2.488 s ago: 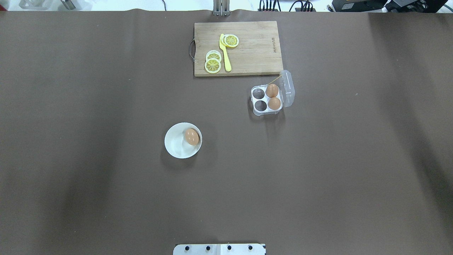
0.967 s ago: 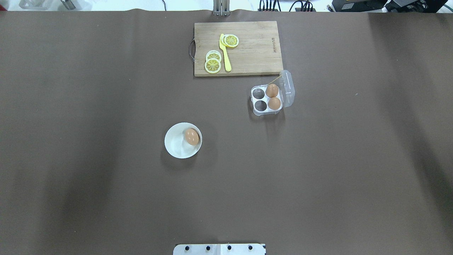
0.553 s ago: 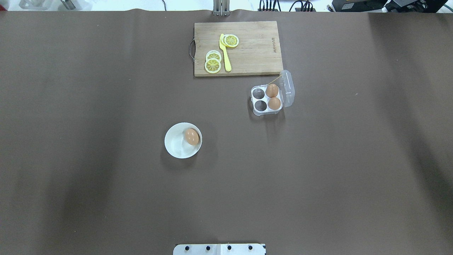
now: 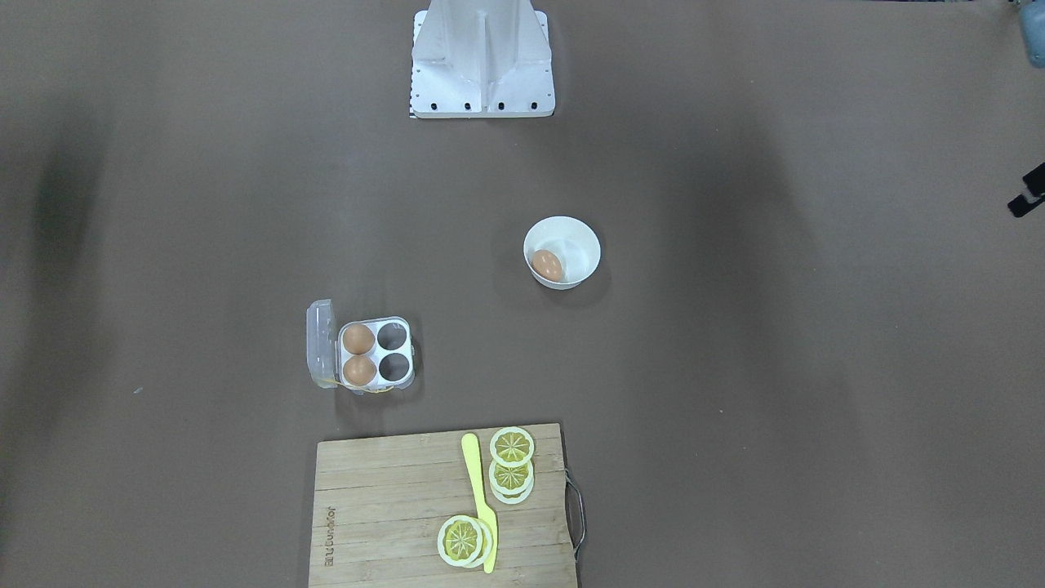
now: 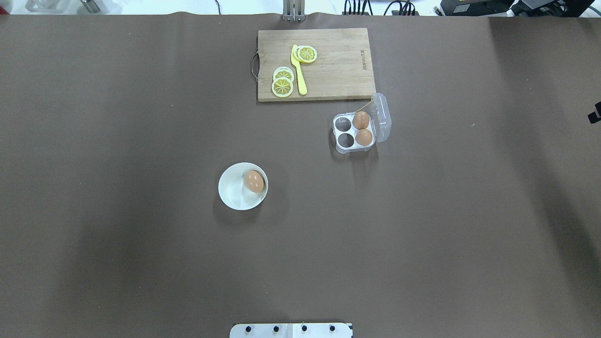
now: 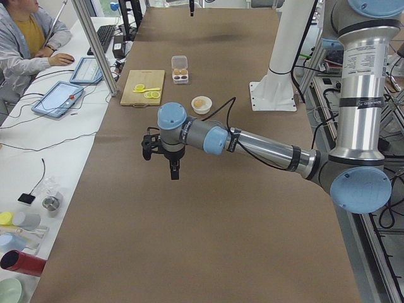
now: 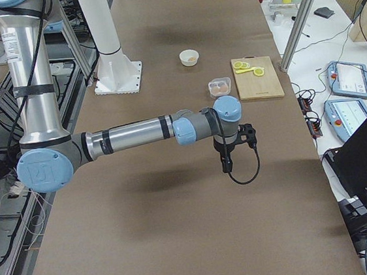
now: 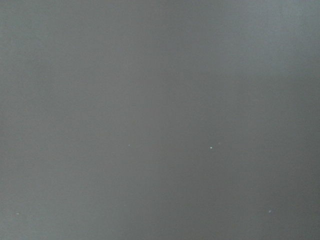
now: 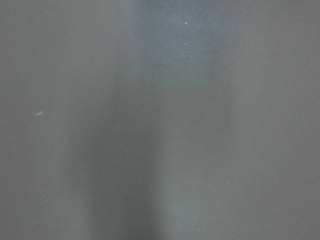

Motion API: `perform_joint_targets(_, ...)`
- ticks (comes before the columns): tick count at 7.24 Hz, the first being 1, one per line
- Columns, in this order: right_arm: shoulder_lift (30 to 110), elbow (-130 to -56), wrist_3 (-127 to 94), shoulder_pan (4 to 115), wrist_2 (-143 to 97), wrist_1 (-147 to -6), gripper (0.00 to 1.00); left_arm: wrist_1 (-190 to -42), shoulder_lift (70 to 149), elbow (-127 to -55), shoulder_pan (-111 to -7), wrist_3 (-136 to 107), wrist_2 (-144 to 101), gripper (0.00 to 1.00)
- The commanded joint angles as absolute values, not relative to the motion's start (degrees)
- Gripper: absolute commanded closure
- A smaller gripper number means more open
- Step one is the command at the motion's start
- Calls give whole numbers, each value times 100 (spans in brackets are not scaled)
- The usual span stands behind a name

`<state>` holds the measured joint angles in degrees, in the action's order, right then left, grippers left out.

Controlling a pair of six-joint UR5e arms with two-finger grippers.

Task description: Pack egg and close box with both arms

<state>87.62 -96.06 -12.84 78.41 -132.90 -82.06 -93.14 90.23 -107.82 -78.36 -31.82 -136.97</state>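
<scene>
Side views show black left gripper (image 6: 173,172), right gripper (image 7: 226,164); can't tell how open. Overhead shows orange-brown egg (image 5: 255,181), 2 o'clock in round white bowl (image 5: 231,193).

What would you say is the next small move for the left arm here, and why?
Probably swing the left gripper toward the white bowl, to hover above the egg. That egg lies unpacked, the box stands open with two empty cells, and the bowl sits on the robot's left half.

egg (image 5: 255,181) in bowl (image 5: 232,195), box (image 5: 353,131) right and beyond, cutting board (image 5: 328,70) just behind box, not touching
</scene>
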Motion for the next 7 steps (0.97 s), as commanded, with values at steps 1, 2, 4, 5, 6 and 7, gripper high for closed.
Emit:
perform_joint_targets(1,8789,-9475,-1301,7752,-13280,-7840,0,-9290,9795,-11030,-6702,-5203,-13518,3)
perform_joint_targets(2,8789,-9483,-1301,7743,-13289,-7840,0,-9247,10348,-10995,-6149,-6186,-13422,3)
perform_joint_targets(4,8789,-9475,-1310,7700,-13272,-7840,0,-9098,11315,-10716,-5050,-7763,-12843,3)
perform_joint_targets(5,8798,-9475,-1310,7656,-13263,-7849,0,-8992,11781,-10453,-4601,-8213,-12519,3)
perform_joint_targets(6,8780,-9422,-1310,7612,-13254,-7840,0,-9017,11908,-10355,-4083,-8366,-12054,4)
perform_joint_targets(7,8780,-9431,-1310,7603,-13263,-7849,0,-9052,12101,-10075,-3739,-8376,-11832,5)
